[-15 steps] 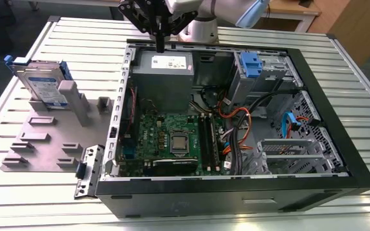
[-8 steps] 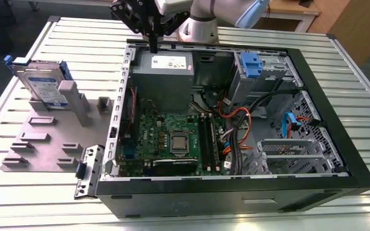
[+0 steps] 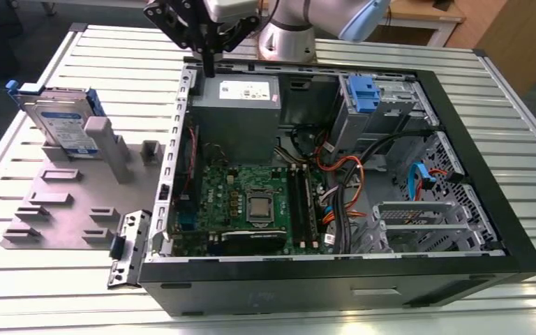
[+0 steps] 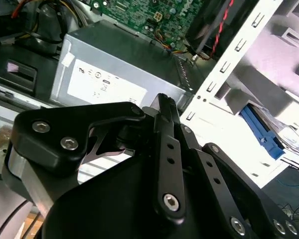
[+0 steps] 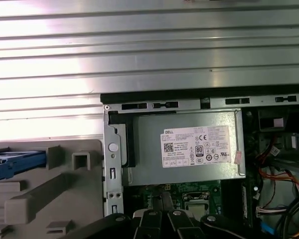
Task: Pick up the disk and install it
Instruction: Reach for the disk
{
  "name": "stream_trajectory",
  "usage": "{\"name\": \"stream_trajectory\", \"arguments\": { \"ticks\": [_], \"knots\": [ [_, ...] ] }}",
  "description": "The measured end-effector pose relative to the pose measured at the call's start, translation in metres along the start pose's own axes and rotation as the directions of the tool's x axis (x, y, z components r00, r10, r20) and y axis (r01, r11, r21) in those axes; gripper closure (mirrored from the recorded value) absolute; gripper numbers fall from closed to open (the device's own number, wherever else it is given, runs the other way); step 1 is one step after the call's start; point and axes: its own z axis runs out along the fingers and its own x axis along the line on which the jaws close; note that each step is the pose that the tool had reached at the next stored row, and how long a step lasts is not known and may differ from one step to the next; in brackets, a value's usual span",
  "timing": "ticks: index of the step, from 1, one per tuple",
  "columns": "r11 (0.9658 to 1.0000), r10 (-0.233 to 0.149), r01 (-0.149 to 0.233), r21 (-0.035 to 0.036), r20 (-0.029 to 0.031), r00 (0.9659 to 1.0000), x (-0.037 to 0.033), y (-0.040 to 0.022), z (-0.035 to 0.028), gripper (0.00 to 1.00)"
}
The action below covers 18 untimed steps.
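Exterior view: gripper (image 3: 210,68) hangs over the open computer case (image 3: 296,293) at its 12 o'clock rim, above the power supply (image 3: 235,105). Fingers together, empty.
Disk (image 3: 63,127) stands upright in the grey fixture (image 3: 58,213) on the counter (image 3: 26,293), 9 o'clock from the case and well apart from the gripper.
Both wrist views catch just its blue frame. The first wrist view shows the supply's white sticker (image 5: 197,147) face-on.

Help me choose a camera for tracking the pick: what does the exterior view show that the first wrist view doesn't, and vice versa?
Exterior view: the gripper above the case's rear wall, the disk with its labelled face, upright in the grey fixture, and the blue-tabbed caddy in its cage.
First wrist view: the rear panel's slots, seen straight on.
Both: power supply, motherboard, the disk's blue frame.
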Motion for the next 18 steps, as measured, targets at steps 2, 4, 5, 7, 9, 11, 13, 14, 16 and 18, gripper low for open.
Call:
{"name": "stream_trajectory", "arguments": {
  "ticks": [2,4,5,7,9,11,13,14,16,18],
  "knots": [
    [1.0,0.0,0.0,-0.0001,0.0001,1.0,0.0052,0.0001,0.0005,0.89],
    [1.0,0.0,0.0,0.0,0.0,1.0,0.0109,0.0003,0.001,0.89],
    [1.0,0.0,0.0,0.0,0.0,1.0,0.0138,0.0005,0.0012,0.89],
    [1.0,0.0,0.0,0.0,0.0,1.0,0.0198,0.0007,0.0018,0.89],
    [1.0,0.0,0.0,-0.0001,0.0,1.0,0.0259,0.0009,0.0023,0.89],
    [1.0,0.0,0.0,0.0,0.0,1.0,0.0323,0.0011,0.0027,0.89],
    [1.0,0.0,0.0,0.0,0.0,1.0,0.0383,0.0012,0.0032,0.89],
    [1.0,0.0,0.0,0.0,0.0,1.0,0.0412,0.0013,0.0035,0.89],
    [1.0,0.0,0.0,0.0,0.0,1.0,0.047,0.0014,0.0039,0.89],
    [1.0,0.0,0.0,0.0,0.0,1.0,0.0529,0.0015,0.0043,0.89]
  ]
}}
